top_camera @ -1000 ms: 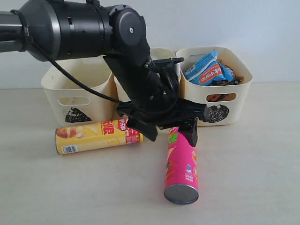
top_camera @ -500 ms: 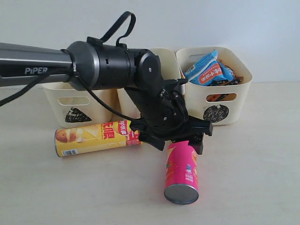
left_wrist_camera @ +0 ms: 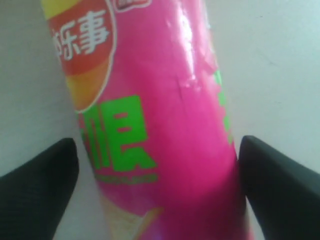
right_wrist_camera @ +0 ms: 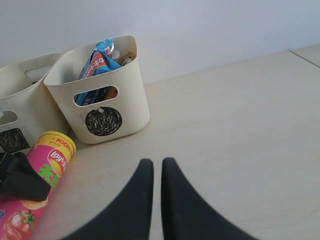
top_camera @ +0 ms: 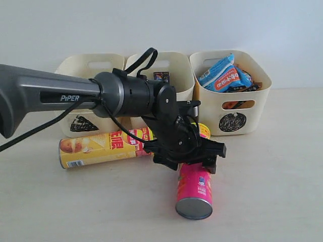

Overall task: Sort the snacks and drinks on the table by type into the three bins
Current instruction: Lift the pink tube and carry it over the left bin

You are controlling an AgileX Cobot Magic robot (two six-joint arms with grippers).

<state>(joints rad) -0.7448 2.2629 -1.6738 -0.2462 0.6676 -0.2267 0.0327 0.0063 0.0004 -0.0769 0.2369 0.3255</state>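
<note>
Nearest us, the pink tube (top_camera: 194,190) lies on the table (top_camera: 272,191) with the left gripper (left_wrist_camera: 157,145) spread wide astride it (no grip we can see), the right gripper (right_wrist_camera: 157,167) closed and empty, the yellow tube (top_camera: 98,146) behind, and the three bins (top_camera: 229,108) farthest.

This looks like a robot lab bench: a bare pale table (top_camera: 282,201) against a blank white wall (top_camera: 227,20), 3 cream bins (top_camera: 260,101) marked with black scribbles, and a black robot arm (top_camera: 45,96).
</note>
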